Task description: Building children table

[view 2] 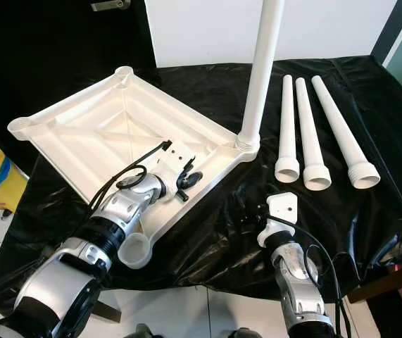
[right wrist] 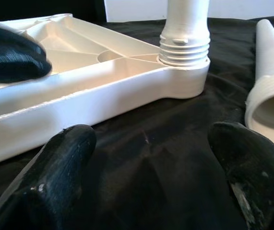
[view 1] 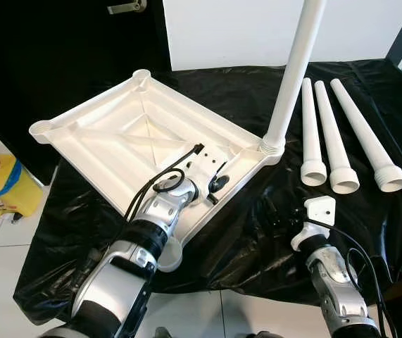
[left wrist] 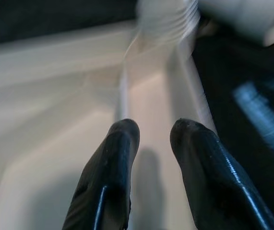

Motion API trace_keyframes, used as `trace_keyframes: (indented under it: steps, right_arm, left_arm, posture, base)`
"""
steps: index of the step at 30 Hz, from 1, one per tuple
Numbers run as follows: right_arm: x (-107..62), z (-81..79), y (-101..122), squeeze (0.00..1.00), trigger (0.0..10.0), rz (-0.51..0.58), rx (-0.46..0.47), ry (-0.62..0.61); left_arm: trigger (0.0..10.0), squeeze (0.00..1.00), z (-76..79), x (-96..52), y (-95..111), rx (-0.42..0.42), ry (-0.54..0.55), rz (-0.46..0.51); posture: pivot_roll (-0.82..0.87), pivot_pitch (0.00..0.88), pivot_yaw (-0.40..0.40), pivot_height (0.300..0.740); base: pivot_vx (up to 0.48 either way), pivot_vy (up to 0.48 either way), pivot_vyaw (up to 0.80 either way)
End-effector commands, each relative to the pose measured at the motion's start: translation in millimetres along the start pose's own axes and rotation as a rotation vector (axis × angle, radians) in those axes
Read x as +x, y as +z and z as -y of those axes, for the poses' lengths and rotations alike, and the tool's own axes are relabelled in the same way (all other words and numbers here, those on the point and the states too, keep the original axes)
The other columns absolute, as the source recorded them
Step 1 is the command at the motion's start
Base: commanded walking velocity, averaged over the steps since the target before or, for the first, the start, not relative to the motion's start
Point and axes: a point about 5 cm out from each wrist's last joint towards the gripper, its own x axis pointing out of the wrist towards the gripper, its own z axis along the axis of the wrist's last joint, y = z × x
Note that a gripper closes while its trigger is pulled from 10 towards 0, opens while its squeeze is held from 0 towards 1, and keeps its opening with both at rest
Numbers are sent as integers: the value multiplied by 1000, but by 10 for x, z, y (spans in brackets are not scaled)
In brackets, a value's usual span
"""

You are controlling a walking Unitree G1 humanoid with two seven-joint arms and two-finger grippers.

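A white children's table top lies upside down on the black sheet. One white leg stands upright, threaded into the right corner socket. Three loose legs lie side by side to the right of it. My left gripper moves inside the top's underside, close to the rim near that socket; its fingers are a little apart with nothing between them. My right gripper hovers low over the sheet, in front of the socket, open wide and empty.
The top's near corner socket lies just short of the sheet's front edge. A yellow bag stands on the tiled floor at the left. A dark door and a white wall close off the back.
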Motion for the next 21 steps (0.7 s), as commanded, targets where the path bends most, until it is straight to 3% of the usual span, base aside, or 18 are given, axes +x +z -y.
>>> trace_keyframes:
  steps: [1, 5, 8, 9, 10, 13, 19, 20, 21]
  right_arm:
    - [-25, -30, -51, 0, 10000, -25, 7, -6]
    - [-22, -44, -63, 0, 10000, -30, 5, -9]
    - [-1, -59, -85, 0, 10000, -47, 1, -21]
    - [-1, -59, -85, 0, 10000, -47, 1, -21]
    - [32, -63, -99, 0, 10000, -61, -2, -34]
    - [43, -66, -103, 0, 10000, -64, -2, -36]
    - [131, -122, -139, 0, 10000, -119, -34, -17]
    - [200, -176, -131, 0, 10000, -126, -54, 11]
    - [220, -194, -124, 0, 10000, -123, -61, 23]
  left_arm:
    - [10000, 0, 44, -75, 27, 47, -60, 68]
    - [10000, 0, 30, -165, 56, 69, -26, 130]
    - [10000, 0, -98, -334, 33, 53, 56, 174]
    - [10000, 0, -98, -334, 33, 53, 56, 174]
    - [10000, 0, -226, -473, -37, 75, 116, 159]
    - [10000, 0, -261, -517, -58, 84, 132, 154]
    - [10000, 0, -414, -777, -192, 155, 175, 102]
    - [10000, 0, -468, -987, -282, 186, 187, 69]
    - [10000, 0, -474, -1051, -308, 197, 188, 59]
  posture:
    - [-97, 56, 35, 740]
    - [-92, 56, 30, 740]
    - [-80, 56, 21, 740]
    - [-80, 56, 21, 740]
    - [-69, 54, 13, 740]
    - [-69, 54, 13, 740]
    - [-47, 51, -5, 740]
    - [-37, 45, -15, 740]
    - [-37, 44, -15, 740]
  base:
    - [0, 0, 0]
    - [0, 0, 0]
    - [0, 0, 0]
    - [0, 0, 0]
    - [0, 0, 0]
    - [0, 0, 0]
    - [0, 0, 0]
    - [0, 0, 0]
    - [0, 0, 0]
